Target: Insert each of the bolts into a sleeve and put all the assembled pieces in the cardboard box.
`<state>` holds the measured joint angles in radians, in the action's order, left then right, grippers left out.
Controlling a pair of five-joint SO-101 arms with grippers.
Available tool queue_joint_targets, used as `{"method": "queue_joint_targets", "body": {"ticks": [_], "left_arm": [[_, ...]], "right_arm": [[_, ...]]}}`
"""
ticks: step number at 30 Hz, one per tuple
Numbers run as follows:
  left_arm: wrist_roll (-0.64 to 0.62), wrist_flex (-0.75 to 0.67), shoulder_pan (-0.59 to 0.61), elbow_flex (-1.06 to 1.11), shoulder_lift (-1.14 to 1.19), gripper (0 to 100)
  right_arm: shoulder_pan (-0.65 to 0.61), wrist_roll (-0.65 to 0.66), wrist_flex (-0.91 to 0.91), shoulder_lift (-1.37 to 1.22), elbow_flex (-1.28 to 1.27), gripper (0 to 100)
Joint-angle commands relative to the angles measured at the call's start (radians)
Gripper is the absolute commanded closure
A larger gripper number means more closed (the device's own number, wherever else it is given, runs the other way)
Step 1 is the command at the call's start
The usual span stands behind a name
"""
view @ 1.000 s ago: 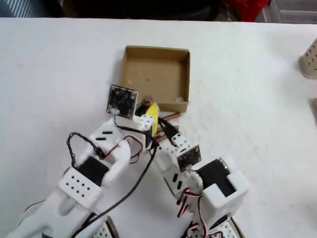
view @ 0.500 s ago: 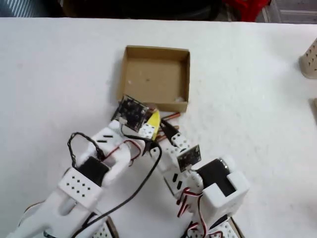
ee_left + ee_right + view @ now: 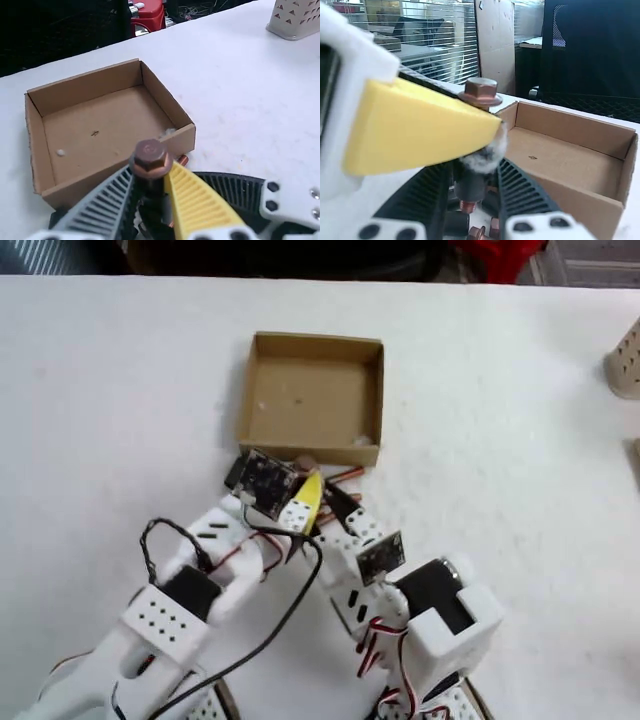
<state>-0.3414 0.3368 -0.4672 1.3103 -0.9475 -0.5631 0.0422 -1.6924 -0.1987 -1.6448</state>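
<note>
bolt (image 3: 150, 156) in left pincer (image 3: 150, 176), sleeve (image 3: 469, 184) in right pincer (image 3: 472, 194), beside cardboard box (image 3: 161, 101)

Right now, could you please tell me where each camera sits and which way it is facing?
High view: fixed above the table, looking down on the cardboard box; both white arms enter from the near edge.
Left wrist view: on the left wrist, facing the box along the left gripper, whose grey and yellow fingers clamp the bolt.
Right wrist view: on the right wrist, facing the box past the right gripper, which holds the sleeve.
Both wrist views share bolt and box.
</note>
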Motion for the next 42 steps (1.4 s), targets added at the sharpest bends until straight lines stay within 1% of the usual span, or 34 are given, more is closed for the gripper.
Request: {"method": "queue_joint_targets", "body": {"ticks": [1,5,7,12,32,36,38,42], "left_arm": [[0.011,-0.048,0.047,0.009,-0.012,91],[0.008,-0.048,0.053,0.011,-0.012,77],[0.008,-0.046,0.054,0.011,-0.012,73],[0.008,-0.046,0.054,0.011,-0.018,75],[-0.012,-0.046,0.039,-0.021,-0.021,74],[-0.035,-0.028,0.039,-0.025,-0.093,74],[-0.060,0.037,0.041,-0.028,-0.166,70],[-0.072,0.157,0.045,-0.021,-0.325,56]], "right_arm": [[0.031,-0.002,-0.031,0.013,-0.008,98.2],[0.031,-0.002,-0.031,0.013,-0.008,98.2],[0.031,-0.002,-0.031,0.013,-0.008,98.2],[0.031,-0.002,-0.031,0.013,-0.008,98.2],[0.030,-0.002,-0.031,0.013,-0.005,98.2],[0.030,-0.002,-0.031,0.013,-0.002,98.2],[0.031,-0.002,-0.030,0.013,0.006,98.2],[0.031,-0.002,-0.030,0.013,0.008,98.2]]}}
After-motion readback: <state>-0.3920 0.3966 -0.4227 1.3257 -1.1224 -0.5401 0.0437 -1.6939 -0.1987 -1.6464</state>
